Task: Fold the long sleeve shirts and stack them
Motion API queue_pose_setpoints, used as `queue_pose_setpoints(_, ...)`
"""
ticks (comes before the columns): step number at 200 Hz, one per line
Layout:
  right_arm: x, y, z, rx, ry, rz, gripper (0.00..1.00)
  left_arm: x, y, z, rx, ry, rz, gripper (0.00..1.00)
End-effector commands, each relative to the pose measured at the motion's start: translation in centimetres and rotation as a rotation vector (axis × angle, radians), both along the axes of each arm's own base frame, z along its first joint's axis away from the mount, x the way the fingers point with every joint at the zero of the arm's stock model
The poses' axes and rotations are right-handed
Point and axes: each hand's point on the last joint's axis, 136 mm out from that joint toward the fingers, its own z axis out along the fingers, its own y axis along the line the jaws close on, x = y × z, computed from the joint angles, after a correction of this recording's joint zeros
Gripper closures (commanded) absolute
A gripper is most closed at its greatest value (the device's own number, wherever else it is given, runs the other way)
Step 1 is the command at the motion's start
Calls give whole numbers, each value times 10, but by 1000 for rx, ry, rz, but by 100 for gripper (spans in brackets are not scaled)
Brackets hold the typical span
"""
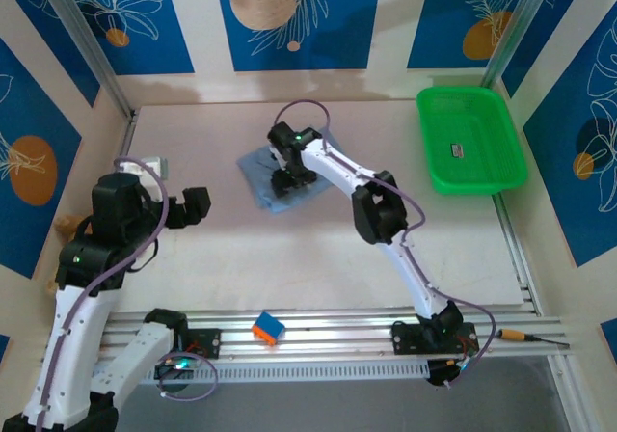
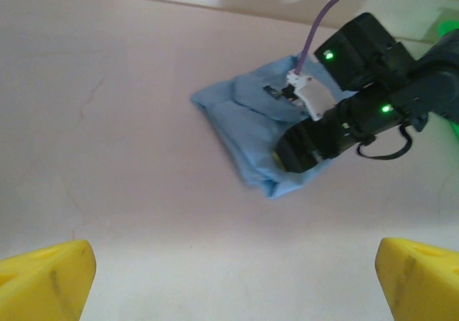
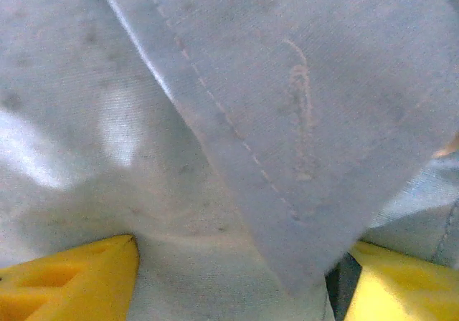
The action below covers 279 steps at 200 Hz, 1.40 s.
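A light blue long sleeve shirt (image 1: pixel 258 174) lies bunched in a small folded bundle at the back middle of the table. My right gripper (image 1: pixel 289 179) is down on top of it. In the right wrist view the shirt's fabric (image 3: pixel 215 120), with a stitched flap, spreads under that gripper (image 3: pixel 240 285); its yellow fingers (image 3: pixel 72 278) stand wide apart, so it is open on the cloth. My left gripper (image 1: pixel 198 205) hovers over bare table to the left of the shirt (image 2: pixel 240 117). It (image 2: pixel 229 285) is open with nothing between its fingers.
A green plastic basket (image 1: pixel 421 114) sits at the back right with a small dark item inside. An orange and blue block (image 1: pixel 268 328) rests on the front rail.
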Motion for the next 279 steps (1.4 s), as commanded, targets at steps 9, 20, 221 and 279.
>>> queue_pose_setpoints(9,-17,65,2,302,247,-129,30,15,6,26,18,-92,31,0)
queue_pose_setpoints(20,-11,86,2,403,260,-142,30,17,6,25,15,-90,35,0)
queue_pose_setpoints(221,-152,-163,220,468,-192,-344,0,206,-146,-204,355,506,-6,0)
queue_pose_setpoints(279,-196,-168,199,531,-128,-297,0,242,-126,-282,463,633,64,0)
